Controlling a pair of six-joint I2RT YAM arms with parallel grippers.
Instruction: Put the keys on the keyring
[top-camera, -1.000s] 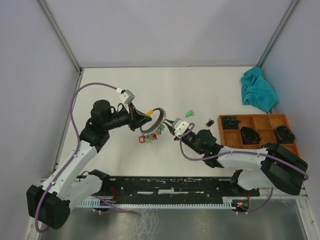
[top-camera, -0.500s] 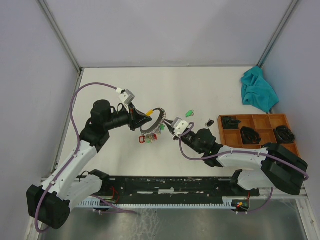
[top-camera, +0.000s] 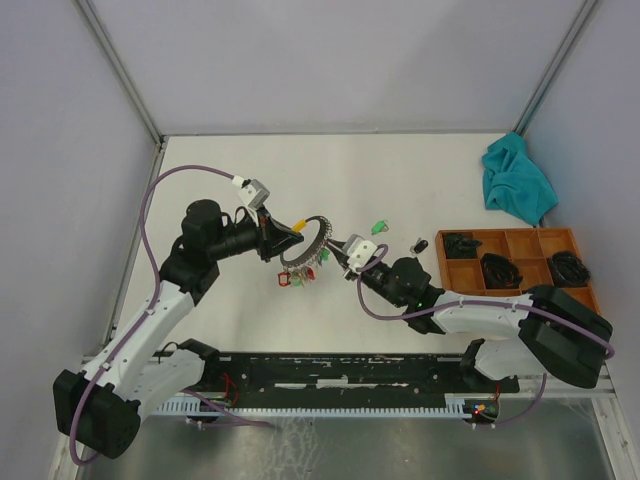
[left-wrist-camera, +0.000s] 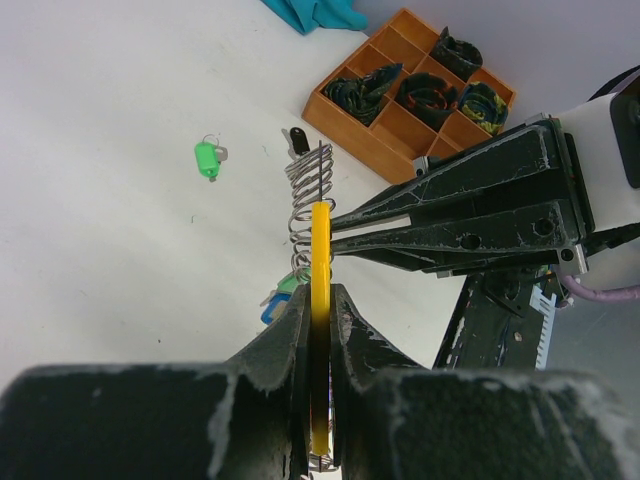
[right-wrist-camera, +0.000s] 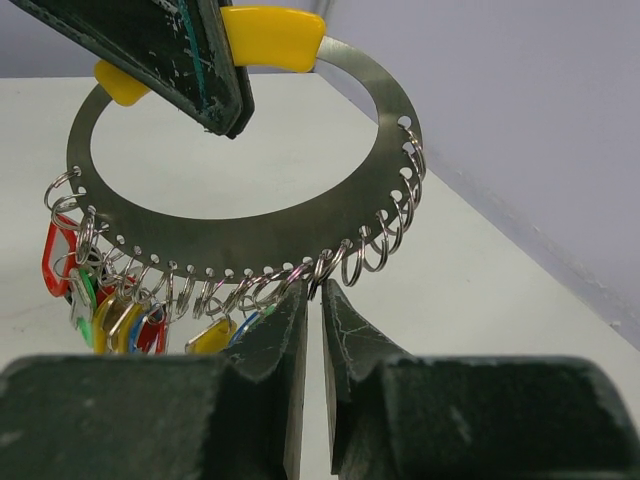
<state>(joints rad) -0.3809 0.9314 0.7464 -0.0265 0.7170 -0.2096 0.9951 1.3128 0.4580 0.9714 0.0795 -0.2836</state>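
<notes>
The keyring (top-camera: 318, 240) is a flat silvery ring plate with a yellow grip and many small split rings, several bearing red, yellow, green and blue tagged keys (right-wrist-camera: 120, 320). My left gripper (top-camera: 284, 237) is shut on its yellow grip (left-wrist-camera: 320, 270) and holds it above the table. My right gripper (right-wrist-camera: 312, 295) stands under the plate (right-wrist-camera: 250, 240), its jaws closed to a narrow gap on a small split ring at its lower edge. The loose green-headed key (top-camera: 378, 228) and the dark key (top-camera: 420, 244) lie on the table to the right, both also in the left wrist view (left-wrist-camera: 208, 158) (left-wrist-camera: 297, 140).
An orange compartment tray (top-camera: 462, 272) with black coiled items stands at the right. A teal cloth (top-camera: 518, 182) lies in the far right corner. Grey walls close the table on three sides.
My right gripper has crept slightly left toward the keyring's lower edge. The left arm and the keyring have held still.
</notes>
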